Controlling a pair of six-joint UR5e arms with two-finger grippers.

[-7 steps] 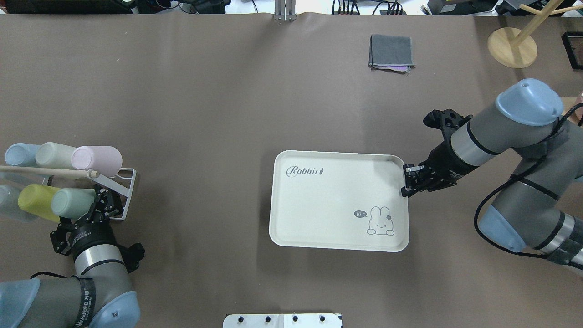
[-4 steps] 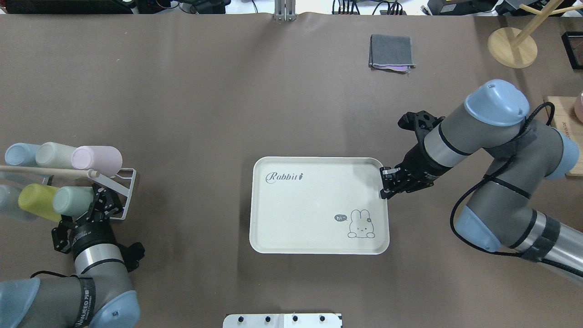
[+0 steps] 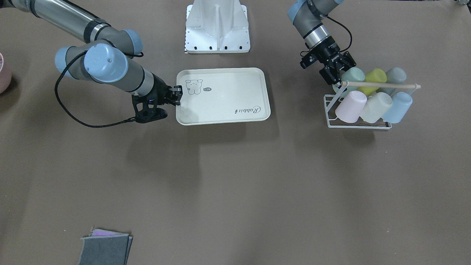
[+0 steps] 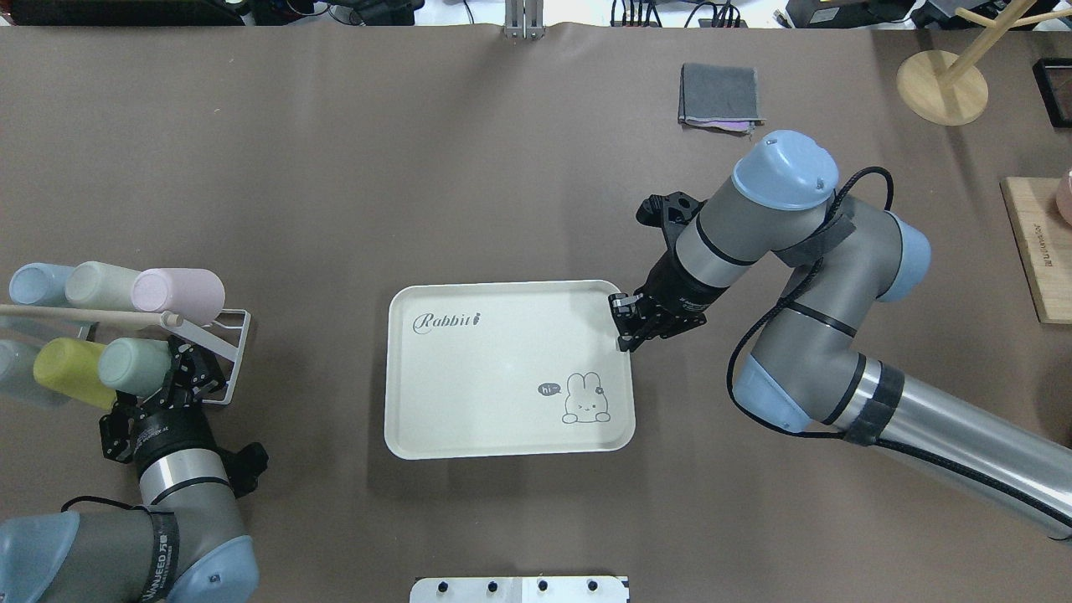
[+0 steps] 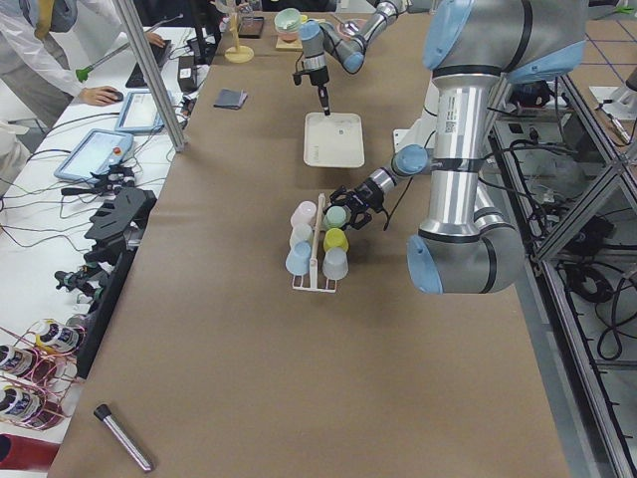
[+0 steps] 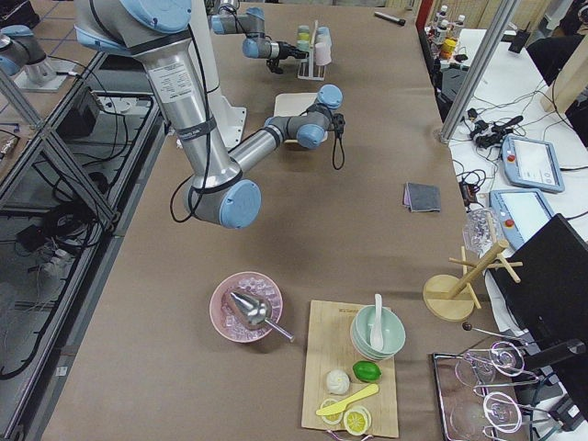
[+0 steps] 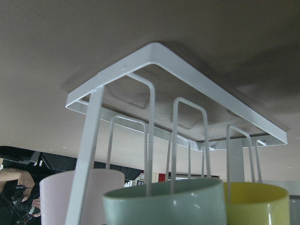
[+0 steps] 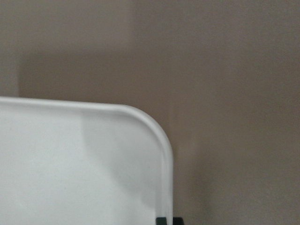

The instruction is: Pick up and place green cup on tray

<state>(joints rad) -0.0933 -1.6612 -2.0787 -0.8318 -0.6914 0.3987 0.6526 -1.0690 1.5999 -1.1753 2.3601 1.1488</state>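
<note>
The green cup (image 4: 134, 366) lies on its side in a white wire rack (image 4: 237, 356) at the table's left, beside a yellow-green cup (image 4: 67, 368). It also shows in the front view (image 3: 352, 75) and fills the bottom of the left wrist view (image 7: 164, 204). My left gripper (image 4: 186, 373) is at the cup's near end with its jaws apart; I cannot tell whether they touch it. The cream tray (image 4: 494, 377) is held up above the middle of the table. My right gripper (image 4: 624, 325) is shut on the rim of its far right corner (image 8: 159, 140).
The rack holds several other cups under a wooden dowel (image 4: 84, 316). A folded grey cloth (image 4: 720, 94) lies at the far side. A wooden stand (image 4: 942, 84) and a wooden board (image 4: 1038, 251) are at the right. The robot's base plate (image 4: 519, 589) is at the near edge.
My right gripper has carried the tray to the left, toward the rack. My left gripper has stayed at the green cup.
</note>
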